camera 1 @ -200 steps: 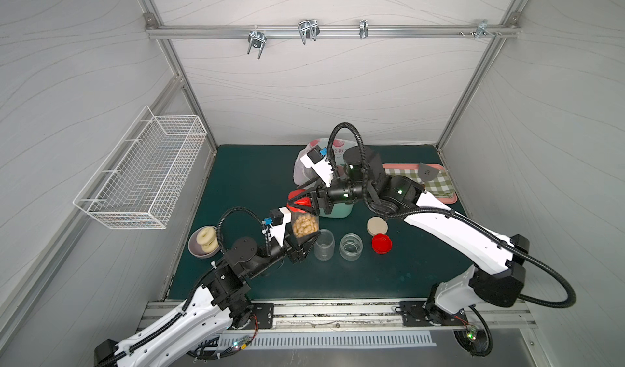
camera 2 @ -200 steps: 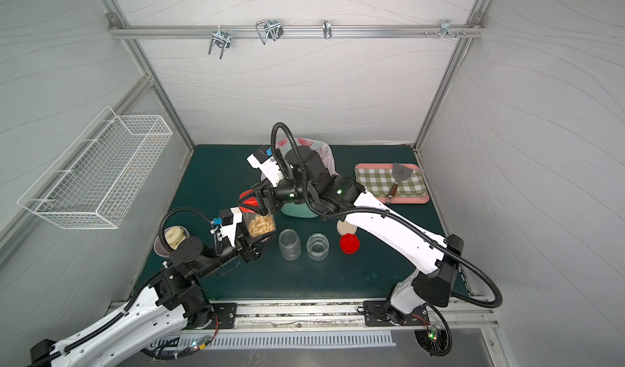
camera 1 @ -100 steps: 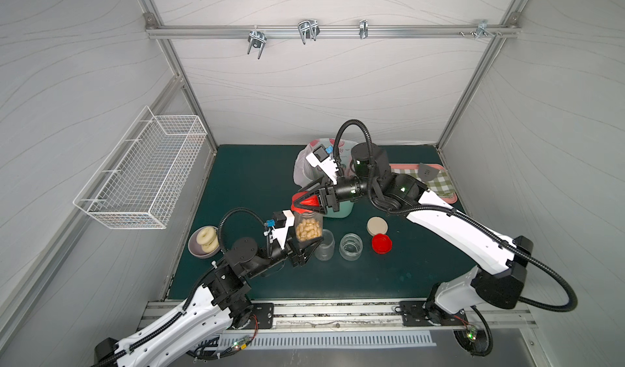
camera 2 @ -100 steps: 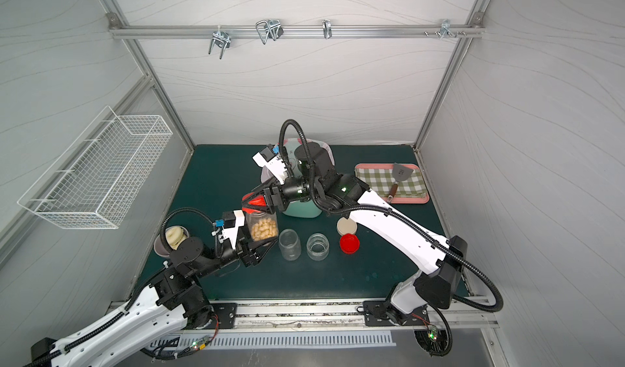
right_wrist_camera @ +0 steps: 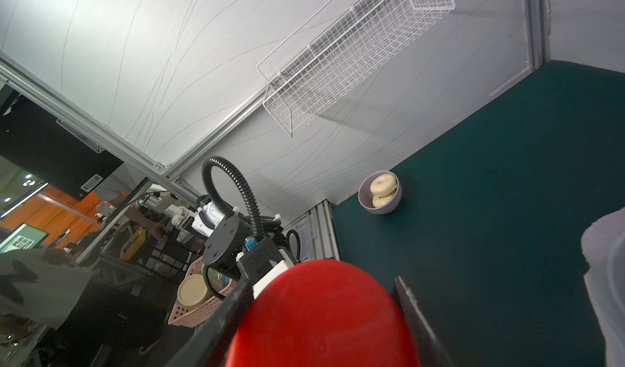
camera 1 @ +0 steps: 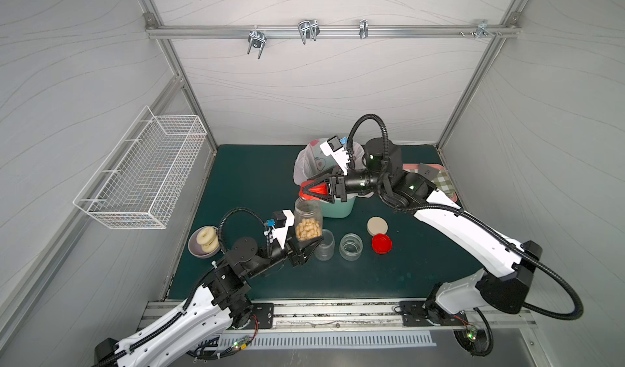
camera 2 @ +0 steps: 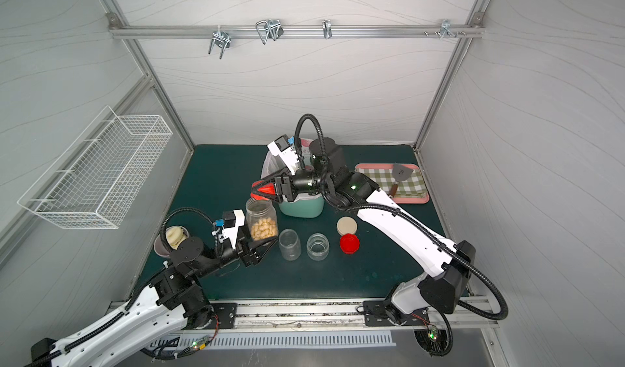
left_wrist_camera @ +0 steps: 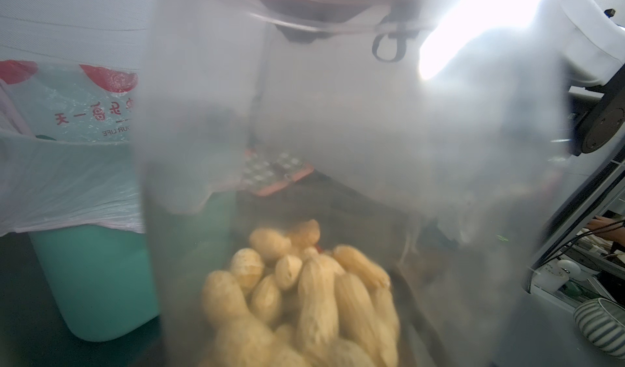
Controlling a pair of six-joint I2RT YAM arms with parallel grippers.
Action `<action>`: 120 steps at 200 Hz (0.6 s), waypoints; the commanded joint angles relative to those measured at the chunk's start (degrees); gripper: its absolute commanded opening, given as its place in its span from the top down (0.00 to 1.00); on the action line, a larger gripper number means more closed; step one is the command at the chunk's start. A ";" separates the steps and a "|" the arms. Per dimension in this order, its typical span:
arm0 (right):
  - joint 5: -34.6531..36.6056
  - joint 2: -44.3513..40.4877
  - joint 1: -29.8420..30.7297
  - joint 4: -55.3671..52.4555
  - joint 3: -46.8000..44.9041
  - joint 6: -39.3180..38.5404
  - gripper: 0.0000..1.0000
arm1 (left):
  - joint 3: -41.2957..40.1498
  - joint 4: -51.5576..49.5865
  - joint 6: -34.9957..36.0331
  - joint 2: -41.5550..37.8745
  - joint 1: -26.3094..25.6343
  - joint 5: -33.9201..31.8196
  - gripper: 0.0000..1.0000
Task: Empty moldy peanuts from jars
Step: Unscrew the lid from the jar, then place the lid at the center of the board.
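Note:
A clear jar [camera 1: 307, 218] [camera 2: 261, 217] about half full of moldy peanuts [camera 1: 307, 230] [left_wrist_camera: 304, 297] is held upright above the mat, with my left gripper [camera 1: 308, 244] [camera 2: 261, 245] shut on its lower part. Its mouth is uncovered. Just above and behind it, my right gripper [camera 1: 313, 190] [camera 2: 262, 190] is shut on a red lid [camera 1: 318, 189] [right_wrist_camera: 324, 314], clear of the jar, in front of the mint-green bin [camera 1: 340, 208]. Two empty open jars [camera 1: 324, 245] [camera 1: 351, 246] stand on the mat beside the held jar.
A beige lid [camera 1: 377, 226] and a second red lid [camera 1: 381, 243] lie right of the empty jars. A bowl of donuts [camera 1: 204, 241] sits at the left edge. A checked tray [camera 2: 411, 182] with a spatula lies back right. A wire basket [camera 1: 145, 176] hangs on the left wall.
The red lid, seated on the peanut jar a second ago, has come off. My right gripper has carried it up and back toward the bin. The left gripper keeps the jar nearly still.

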 commanded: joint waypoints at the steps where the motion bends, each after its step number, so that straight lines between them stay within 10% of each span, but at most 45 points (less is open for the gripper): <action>1: 2.02 -1.59 -1.10 2.47 1.41 1.02 0.55 | 1.03 2.94 1.00 -0.65 0.04 0.36 0.72; 120: 18.64 -13.04 -4.55 -7.47 -5.68 -3.42 0.55 | 1.49 -0.82 1.61 -1.75 0.03 -5.09 0.73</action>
